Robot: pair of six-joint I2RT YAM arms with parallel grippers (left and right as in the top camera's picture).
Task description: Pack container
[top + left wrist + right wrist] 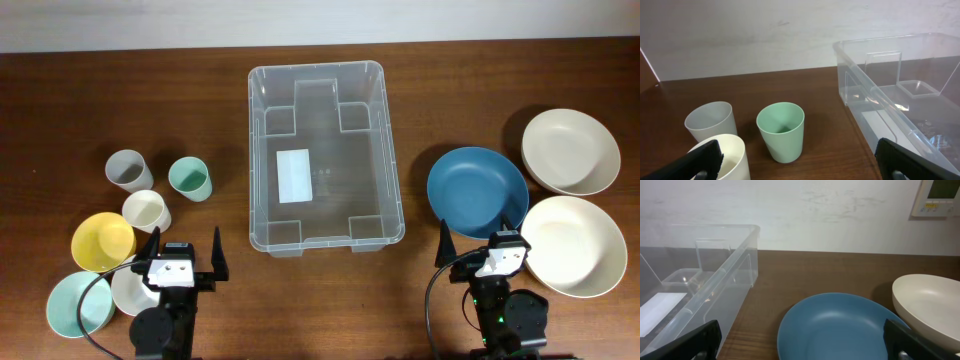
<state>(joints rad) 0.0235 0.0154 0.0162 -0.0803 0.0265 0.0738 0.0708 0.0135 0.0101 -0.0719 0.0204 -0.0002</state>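
Note:
The clear plastic container [345, 175] stands empty at the middle of the table, with a white label on its bottom. My left gripper [185, 250] is open near the front edge, left of the container's near corner. In the left wrist view this gripper [799, 150] faces a green cup [781, 130], and the container wall [890, 100] is on the right. My right gripper [478, 245] is open at the front right. In the right wrist view it [801, 330] hangs over the near rim of a blue plate [840, 325], with the container [725, 275] on its left.
On the left stand a grey cup [128, 169], the green cup [189, 178], a cream cup [146, 211], a yellow bowl [102, 241], a pale teal bowl [79, 305] and a white one [130, 290]. On the right lie the blue plate [477, 190] and two cream bowls [570, 150] [575, 245].

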